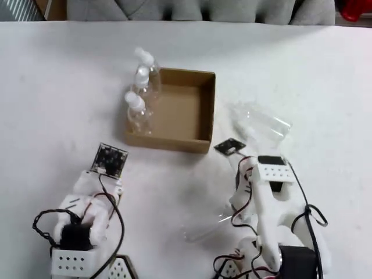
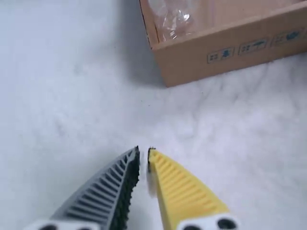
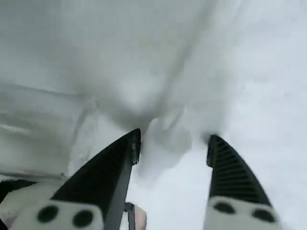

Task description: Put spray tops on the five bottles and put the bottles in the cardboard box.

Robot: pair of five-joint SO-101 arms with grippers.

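Note:
The cardboard box (image 1: 192, 139) stands open at the table's middle. Three clear bottles with white spray tops (image 1: 139, 104) stand inside it along one wall; one of them (image 2: 173, 19) shows in the box corner (image 2: 201, 52) in the left wrist view. Two clear bottles (image 1: 258, 123) lie beside the box on the other side. My left gripper (image 2: 144, 152) is shut and empty, low over bare table short of the box. My right gripper (image 3: 172, 143) is open at those lying bottles, with a blurred pale shape (image 3: 163, 143) between its fingers; I cannot tell what it is.
Another clear piece (image 1: 203, 231) lies on the table between the two arm bases. The left arm (image 1: 87, 215) and the right arm (image 1: 267, 203) fill the near edge. Chairs stand behind the table's far edge.

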